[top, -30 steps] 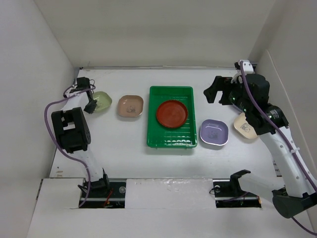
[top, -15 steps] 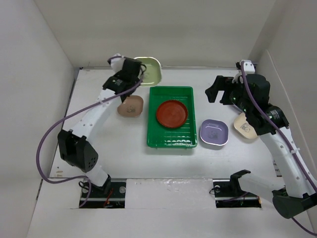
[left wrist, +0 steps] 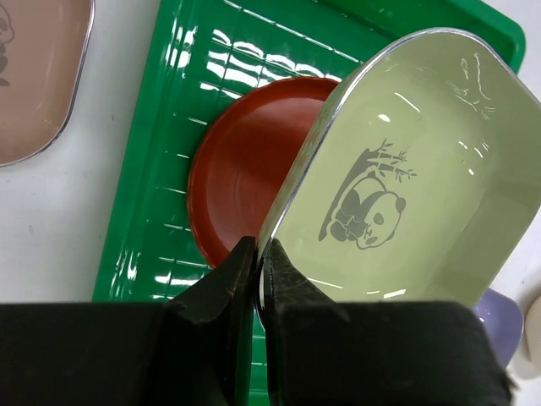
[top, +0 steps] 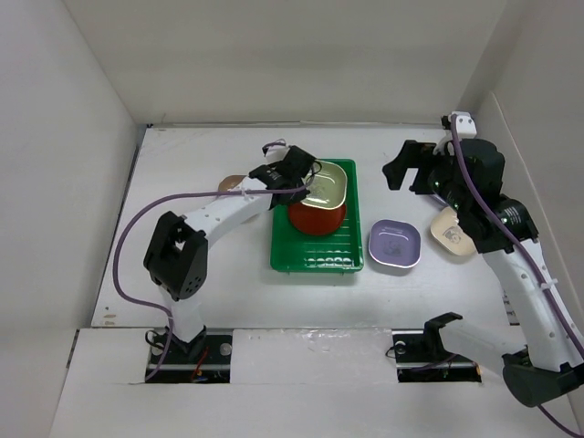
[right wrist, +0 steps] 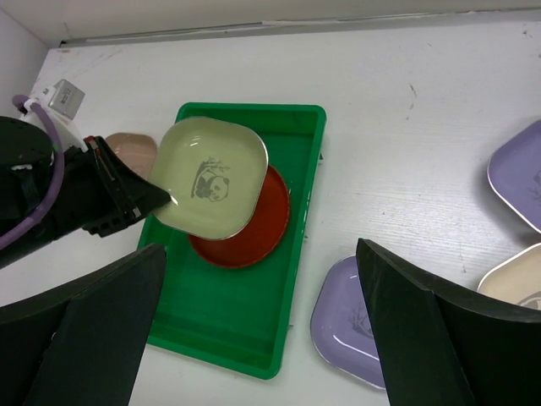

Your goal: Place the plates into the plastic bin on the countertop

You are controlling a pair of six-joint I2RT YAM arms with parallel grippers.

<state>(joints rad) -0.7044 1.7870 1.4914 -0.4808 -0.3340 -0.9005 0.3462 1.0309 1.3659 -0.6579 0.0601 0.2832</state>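
My left claw (left wrist: 258,254) is clamped on the rim of the pale green dish (left wrist: 397,178), which hangs tilted over the green bin (left wrist: 194,59). Top view: the dish covers the 12 o'clock part of the red-brown plate (left wrist: 232,182) lying in the bin; contact between them cannot be determined. My right claw (top: 402,170) is spread apart and holds nothing, at the bin's 2 o'clock. The lavender dish (top: 394,245) rests on the countertop (top: 228,265) at the bin's 4 o'clock.

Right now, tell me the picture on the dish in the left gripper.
A panda under bamboo, dark on the pale green dish, clearest in the left wrist view.
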